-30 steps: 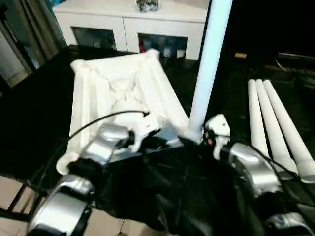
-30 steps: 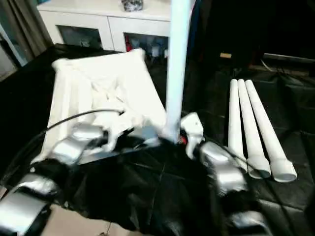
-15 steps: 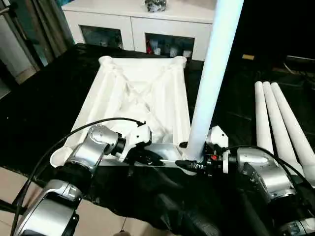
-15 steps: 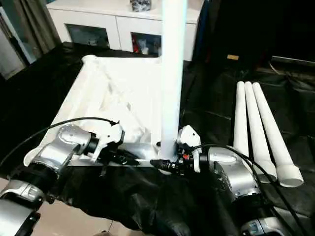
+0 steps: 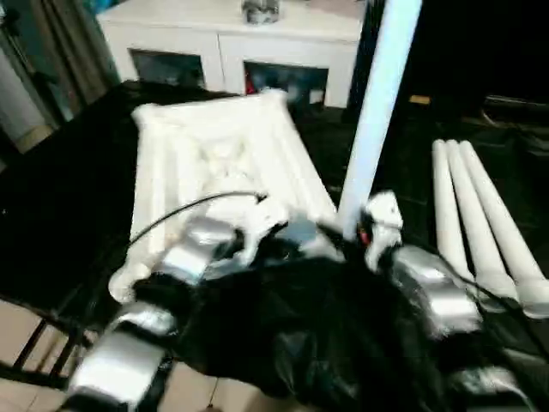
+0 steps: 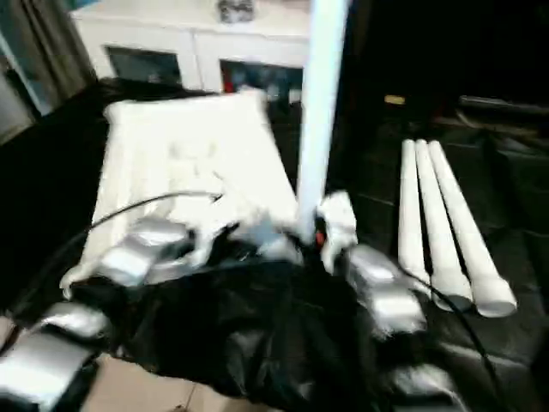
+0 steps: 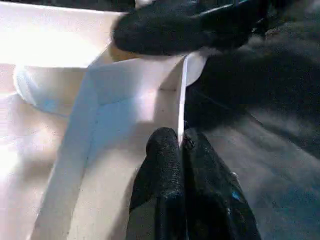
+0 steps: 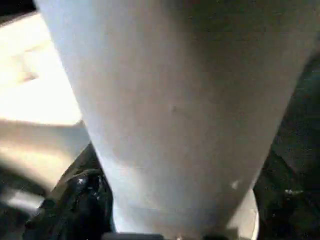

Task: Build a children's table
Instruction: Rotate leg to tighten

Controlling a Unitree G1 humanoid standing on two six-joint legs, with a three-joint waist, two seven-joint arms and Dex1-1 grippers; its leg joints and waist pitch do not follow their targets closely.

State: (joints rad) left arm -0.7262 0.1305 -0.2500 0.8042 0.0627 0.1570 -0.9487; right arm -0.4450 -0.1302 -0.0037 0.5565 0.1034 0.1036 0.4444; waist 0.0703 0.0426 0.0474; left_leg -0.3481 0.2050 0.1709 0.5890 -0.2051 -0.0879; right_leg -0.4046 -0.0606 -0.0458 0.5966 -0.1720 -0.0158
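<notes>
The white tabletop [image 5: 214,163] lies ribbed side up on black cloth. One white leg [image 5: 377,103] stands upright in its near right corner socket. My right gripper [image 5: 356,232] is at that leg's foot, and the right wrist view has the leg [image 8: 175,100] close up with a black finger [image 8: 75,200] beside it. My left gripper [image 7: 181,145] is shut on the thin near rim of the tabletop [image 7: 125,100], one of its fingers [image 7: 162,155] on each side of the wall. The right gripper [image 7: 185,25] also shows across the socket.
Three more white legs [image 5: 480,223] lie side by side on the cloth at the right. A white cabinet [image 5: 232,51] with glass doors stands behind the tabletop. Rumpled black cloth [image 5: 300,335] hangs over the near edge, with tiled floor [image 5: 26,343] at lower left.
The head views have swung and blurred. My right gripper's fingers have closed in on the foot of the upright leg. The left grip on the rim is unchanged.
</notes>
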